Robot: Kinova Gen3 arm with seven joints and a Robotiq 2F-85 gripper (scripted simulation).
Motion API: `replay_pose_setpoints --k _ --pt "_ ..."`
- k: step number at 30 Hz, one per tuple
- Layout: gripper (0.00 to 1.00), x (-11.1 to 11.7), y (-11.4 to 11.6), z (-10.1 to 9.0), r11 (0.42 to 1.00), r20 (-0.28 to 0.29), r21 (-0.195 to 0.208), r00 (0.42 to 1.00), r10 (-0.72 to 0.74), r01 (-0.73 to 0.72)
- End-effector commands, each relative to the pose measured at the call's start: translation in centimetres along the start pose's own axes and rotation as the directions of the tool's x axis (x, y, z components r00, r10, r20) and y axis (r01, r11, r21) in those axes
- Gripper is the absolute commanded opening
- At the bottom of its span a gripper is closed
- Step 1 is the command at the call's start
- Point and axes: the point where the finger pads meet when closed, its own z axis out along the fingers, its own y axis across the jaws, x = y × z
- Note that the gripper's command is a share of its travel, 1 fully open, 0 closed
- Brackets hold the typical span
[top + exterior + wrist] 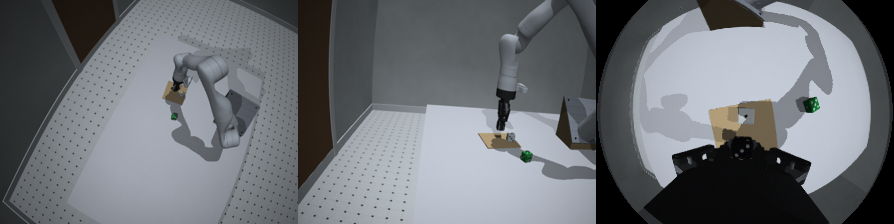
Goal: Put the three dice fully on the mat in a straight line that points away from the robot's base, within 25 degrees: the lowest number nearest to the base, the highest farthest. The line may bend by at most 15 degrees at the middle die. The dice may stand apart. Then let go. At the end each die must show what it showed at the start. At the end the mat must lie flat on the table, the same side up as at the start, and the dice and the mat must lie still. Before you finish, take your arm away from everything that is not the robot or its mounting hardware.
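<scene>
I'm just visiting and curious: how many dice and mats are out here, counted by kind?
Dice: 3 (white die on the mat, green die on the table, dark die in the gripper)
Mat: 1
Total: 4

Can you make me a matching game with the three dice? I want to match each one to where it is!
Dice:
1. white die
2. green die
3. dark die

Places:
A. on the table, beside the mat
B. gripped in the end effector, in the air above the mat
C. sitting on the mat

Right pairs: 1-C, 2-A, 3-B.
</scene>
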Motion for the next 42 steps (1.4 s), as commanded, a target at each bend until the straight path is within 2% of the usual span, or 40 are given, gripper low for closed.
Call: replay_pose_setpoints --k 1,6,10,42 --pt "0.26 0.4 0.3 1.7 1.0 -0.015 -0.011 1.0 0.0 0.0" --pt "0.26 0.4 0.3 3.2 1.0 -0.015 -0.011 1.0 0.0 0.0" --pt "0.26 0.4 0.3 3.7 1.0 -0.015 -0.011 1.0 0.0 0.0" --pt "0.26 0.4 0.3 3.8 1.0 -0.015 -0.011 1.0 0.0 0.0"
